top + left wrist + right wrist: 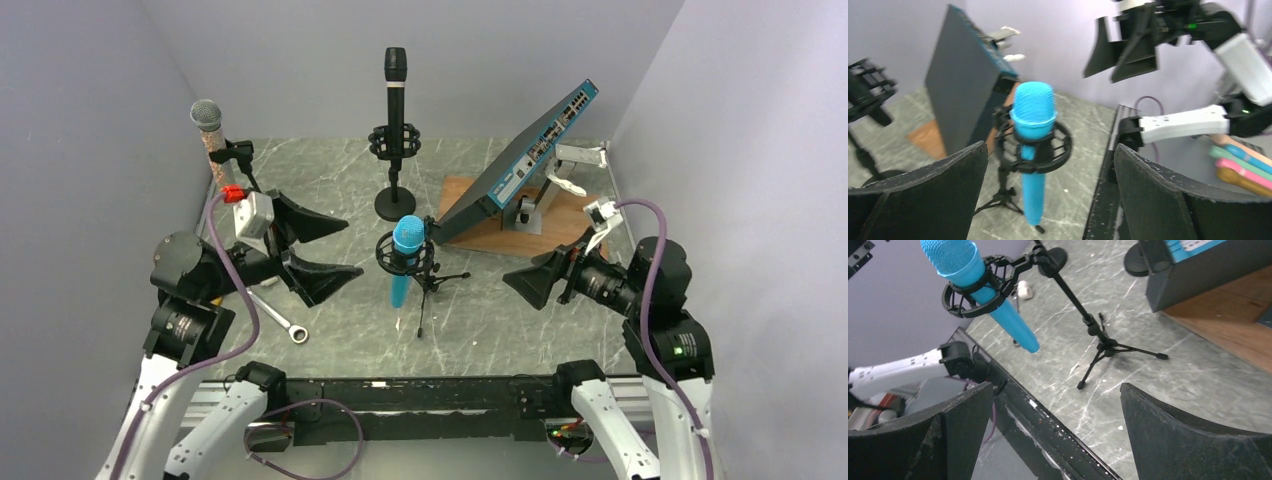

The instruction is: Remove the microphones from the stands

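The blue mic (970,277) sits tilted in the ring of the stand (1100,340), whose tripod feet rest on the bench (1188,385). The right claw (1054,387) gapes wide, empty.

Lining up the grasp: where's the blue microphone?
The blue microphone sits mid-table in the top view, in the ring of the tripod stand, between the left end effector and right end effector, in front of the black microphone.
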